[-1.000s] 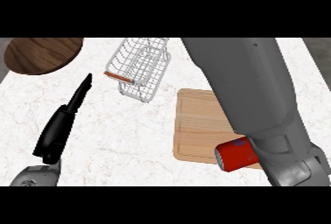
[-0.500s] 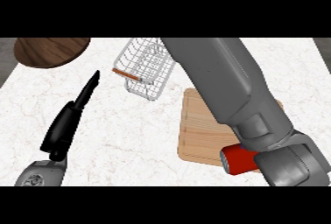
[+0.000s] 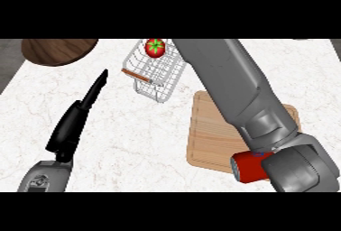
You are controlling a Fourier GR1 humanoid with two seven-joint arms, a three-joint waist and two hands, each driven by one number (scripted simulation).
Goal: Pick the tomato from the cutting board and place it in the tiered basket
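Two things worry me here. The tomato (image 3: 155, 47) is already sitting in the tiered basket (image 3: 160, 85) up by the far edge of the table (image 3: 133, 144), green top showing, well apart from the cutting board (image 3: 209, 140). So the placing looks basically done, imo.

The catch is that the right robot hand is cut off past the top of the view. Only the right forearm (image 3: 233, 99) shows, stretching from the near right corner across the board toward the basket. That hand isn't wrapped round the tomato, though.

Risk one: the tomato sits right at the basket's far end and the wire frame looks tilted. If the arm clips the rim on the way out, the basket could shift or the tomato could roll.

Risk two: a red can (image 3: 248, 168) stands at the board's near edge, partly tucked under the thick end of that forearm. Any sideways swing there could knock it over or shove it off the board.

The left robot hand (image 3: 73, 124) is over the left side of the table with its fingers straight, holding nothing and well apart from everything. No trouble from that one.
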